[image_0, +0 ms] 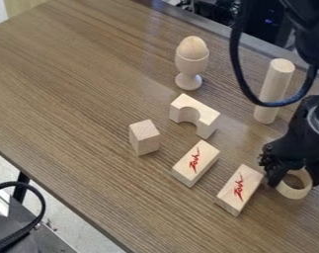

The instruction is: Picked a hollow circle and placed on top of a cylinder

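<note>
**Ring and gripper beside wooden blocks on a tabletop**

The black gripper [286, 172] hangs over the right part of the brown tabletop [76, 94], at the pale ring [295, 193]. The claw covers part of the ring's upper rim; it is wide open; whether it is holding the ring cannot be told. The ring is well apart from the tabletop's lower-left edge, its hole in view; whether it touches the tabletop is unclear.

The cylinder [276, 86] stands upright near the tabletop's upper-right edge, with a dark cable [237, 64] crossing in front of it. To its left, also toward that edge, an egg cup [189, 67] stands upright and bears a wooden egg [192, 47]. Below the cup, an arch block [202, 114] has a rounded notch facing the lower left. A small block [144, 138] lies between the arch block and the tabletop's lower-left edge. Two rectangular blocks with red marks lie apart: the first block [185, 172] below the arch block, the second block [230, 198] between the first and the ring.
</note>
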